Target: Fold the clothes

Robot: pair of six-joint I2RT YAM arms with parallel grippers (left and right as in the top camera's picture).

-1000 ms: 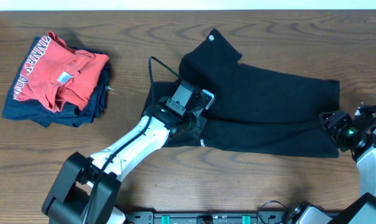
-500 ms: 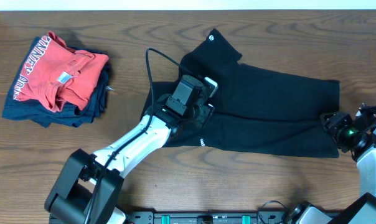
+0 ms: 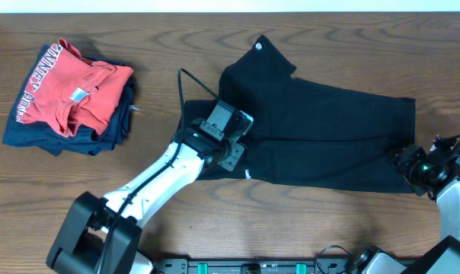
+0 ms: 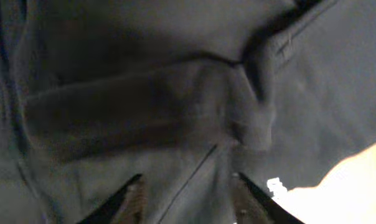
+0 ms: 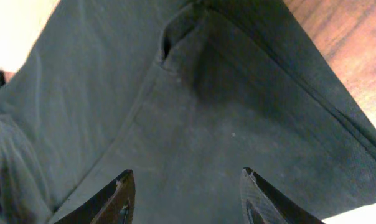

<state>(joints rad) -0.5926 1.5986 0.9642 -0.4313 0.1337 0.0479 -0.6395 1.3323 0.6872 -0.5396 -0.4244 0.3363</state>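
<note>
1. The black T-shirt [image 3: 329,144] lies in the middle of the wooden surface [image 3: 215,221]. It is spread sideways and looks partly folded, with one layer over another.
2. One sleeve of the T-shirt points to the far side, and a small round white tag [image 3: 259,47] sits on it.
3. The left gripper [image 3: 234,141] is over the left end of the T-shirt, some way above the cloth.
4. In the left wrist view the jaws of the left gripper [image 4: 187,186] are spread. Dark cloth shows between them, and a raised ridge of the T-shirt [image 4: 144,112] lies just ahead of them.
5. Tiny white print [image 3: 246,173] is on the near edge of the T-shirt, just beside the left gripper.
6. The right gripper [image 3: 404,161] is at the near right corner of the T-shirt.
7. In the right wrist view the jaws of the right gripper [image 5: 187,180] are also spread. They stand above flat cloth of the T-shirt [image 5: 206,124], and a seam runs ahead of them.
8. A red shirt [image 3: 74,91] with white lettering lies on a navy folded garment [image 3: 70,137]. This pile is well apart from the T-shirt, to its left.
</note>
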